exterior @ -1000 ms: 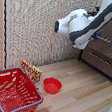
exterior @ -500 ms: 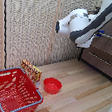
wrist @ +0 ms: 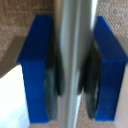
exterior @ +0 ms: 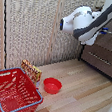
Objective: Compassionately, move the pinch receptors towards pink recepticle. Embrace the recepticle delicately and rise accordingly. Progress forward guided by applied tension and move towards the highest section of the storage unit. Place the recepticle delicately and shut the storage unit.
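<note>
- Brown wooden storage unit (exterior: 104, 57) filled the right edge of the exterior frame, its lower drawer front carrying a silver bar.
- White glossy arm (exterior: 89, 23) reached across the upper right toward the unit.
- Red plastic basket (exterior: 13, 90) sat at lower left on the wooden surface (exterior: 82, 96).
- Red bowl (exterior: 52, 85) lay just beside the basket.
- Blue-padded gripper (wrist: 73, 65) pinched a silver bar handle (wrist: 74, 35) between its fingers in the wrist view.

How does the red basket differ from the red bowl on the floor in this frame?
The basket is plastic with slotted, see-through sides; the bowl is solid. The basket is much larger, boxy and deep, while the bowl is small, round and shallow. The basket has a blue-grey rim; the bowl is red all over. Both are red, stand upright on the wooden floor, and show nothing inside.
</note>
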Robot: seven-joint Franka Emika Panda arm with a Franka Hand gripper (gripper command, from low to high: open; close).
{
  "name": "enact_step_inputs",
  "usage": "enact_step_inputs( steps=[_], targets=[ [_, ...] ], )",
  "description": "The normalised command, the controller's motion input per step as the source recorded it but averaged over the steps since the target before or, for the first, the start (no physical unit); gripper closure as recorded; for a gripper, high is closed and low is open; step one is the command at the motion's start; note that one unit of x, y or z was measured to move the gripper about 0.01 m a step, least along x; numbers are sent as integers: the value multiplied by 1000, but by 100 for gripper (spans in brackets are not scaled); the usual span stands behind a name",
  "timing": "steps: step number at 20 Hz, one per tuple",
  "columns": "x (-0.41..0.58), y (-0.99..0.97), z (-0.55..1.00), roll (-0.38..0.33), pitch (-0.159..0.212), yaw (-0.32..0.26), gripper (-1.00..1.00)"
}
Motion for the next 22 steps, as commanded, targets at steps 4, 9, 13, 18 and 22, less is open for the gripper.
enact_step_inputs(
  steps=[4, 9, 13, 18, 22],
  targets=[
    [-194, -976, 315, 0, -5, 0, 100],
    [-281, -950, 310, 0, -14, 0, 100],
    [-251, -651, 181, -1, -40, 2, 100],
    [-174, -481, 169, -10, -36, 17, 100],
    [9, -4, 29, -22, 0, 72, -100]
  ],
)
